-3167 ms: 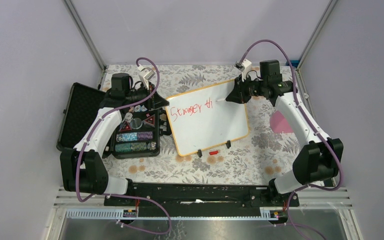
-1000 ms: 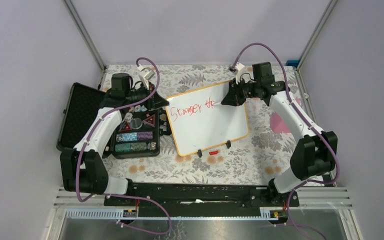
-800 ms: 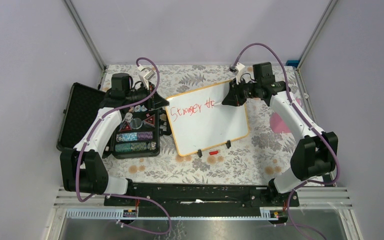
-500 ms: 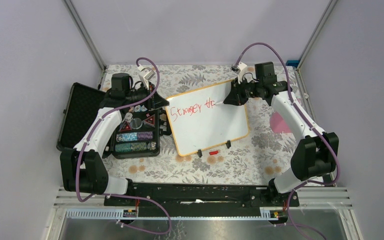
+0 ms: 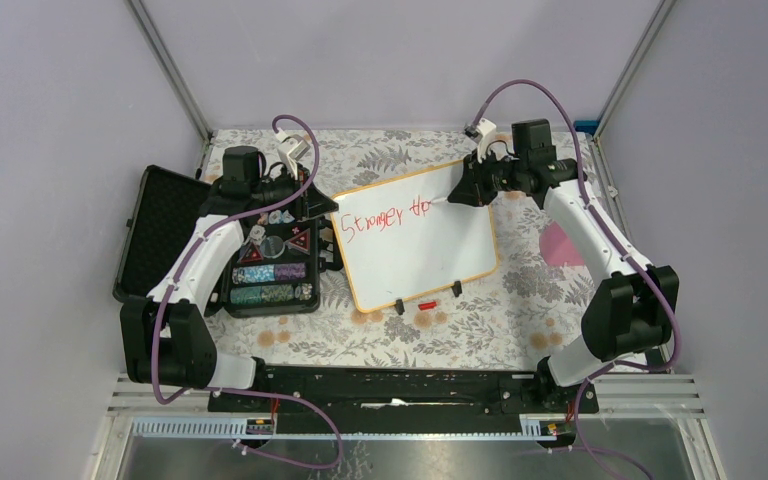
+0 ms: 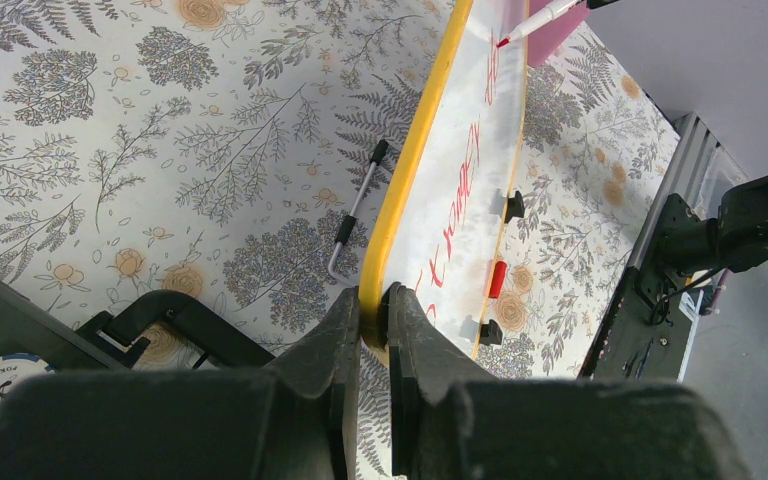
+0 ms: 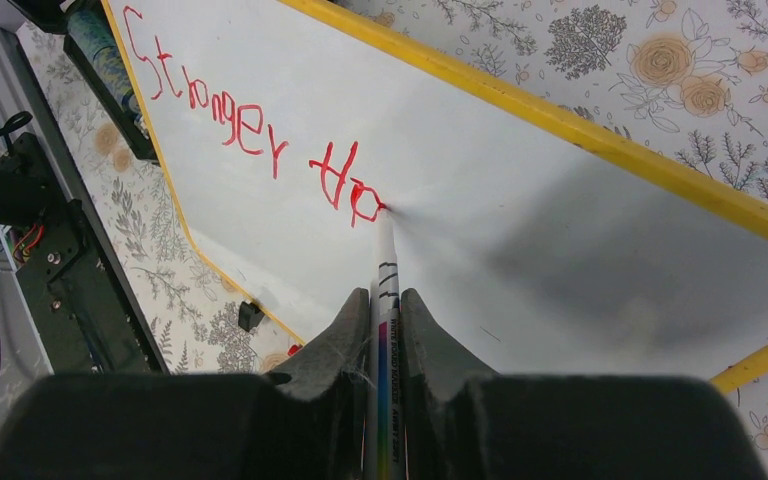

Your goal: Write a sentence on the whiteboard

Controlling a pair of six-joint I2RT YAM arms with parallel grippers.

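Note:
The whiteboard point(image 5: 420, 245) lies tilted at the table's middle, yellow-tan framed, with red writing "Stronger" and a started second word. My left gripper point(image 5: 326, 210) is shut on the board's left edge; in the left wrist view the gripper point(image 6: 371, 310) pinches the whiteboard's yellow frame point(image 6: 410, 170). My right gripper point(image 5: 463, 194) is shut on a white marker point(image 7: 385, 290), its red tip touching the whiteboard point(image 7: 520, 250) at the end of the writing. The marker's tip also shows in the left wrist view point(image 6: 540, 20).
An open black case point(image 5: 260, 262) with poker chips lies left of the board. A red marker cap point(image 5: 426, 304) and two black clip feet point(image 5: 399, 307) sit at the board's near edge. A thin metal rod point(image 6: 355, 210) lies on the floral cloth. A pink patch point(image 5: 560, 245) is at right.
The right gripper has moved the marker slightly right and added strokes to the second word. The left arm and the board have not moved.

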